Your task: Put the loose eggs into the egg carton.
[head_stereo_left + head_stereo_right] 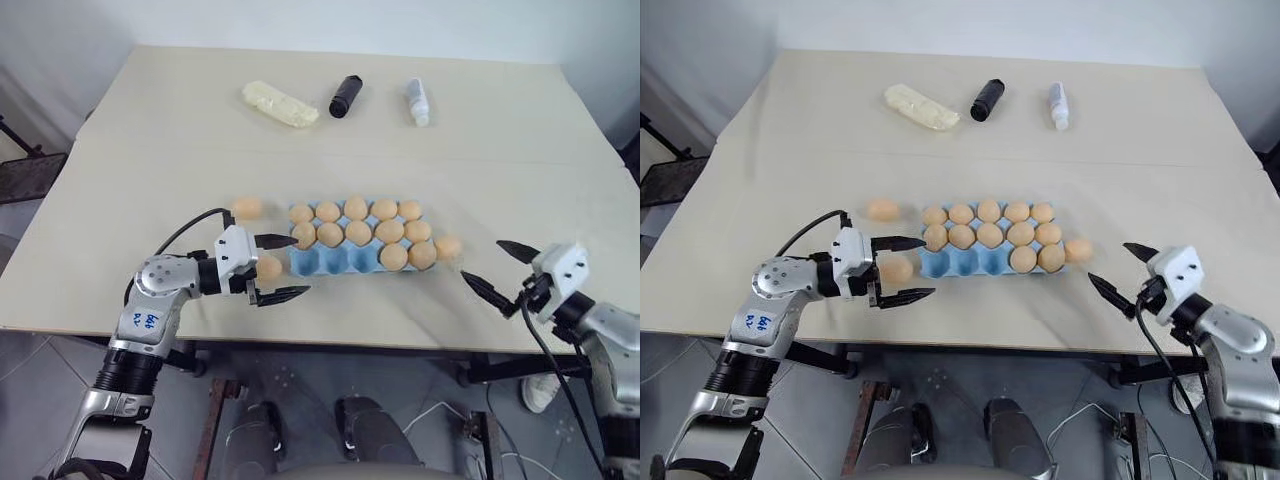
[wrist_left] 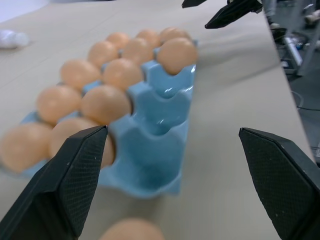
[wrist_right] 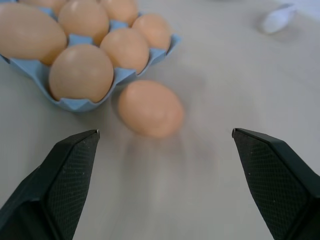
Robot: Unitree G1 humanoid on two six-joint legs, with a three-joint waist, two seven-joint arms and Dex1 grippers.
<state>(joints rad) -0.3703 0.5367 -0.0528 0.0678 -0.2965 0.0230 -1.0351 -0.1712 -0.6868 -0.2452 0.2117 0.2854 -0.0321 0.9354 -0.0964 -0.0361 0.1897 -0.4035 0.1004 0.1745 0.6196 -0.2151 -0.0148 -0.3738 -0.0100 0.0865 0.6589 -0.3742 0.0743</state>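
Silver arms, white wrists, black cables, black-fingered left pincer [image 1: 283,269].

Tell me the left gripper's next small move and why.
Probably back off to the left, fingers still open, to bring them to the egg below and behind their tips. The left gripper reaches over and past that loose egg beside the carton, whose near row has three empty cups.

Twelve eggs in the egg carton [image 1: 335,262], three loose eggs [image 1: 247,208], three empty cups, one yellow lump [image 1: 280,104], two bottles [image 1: 345,96]
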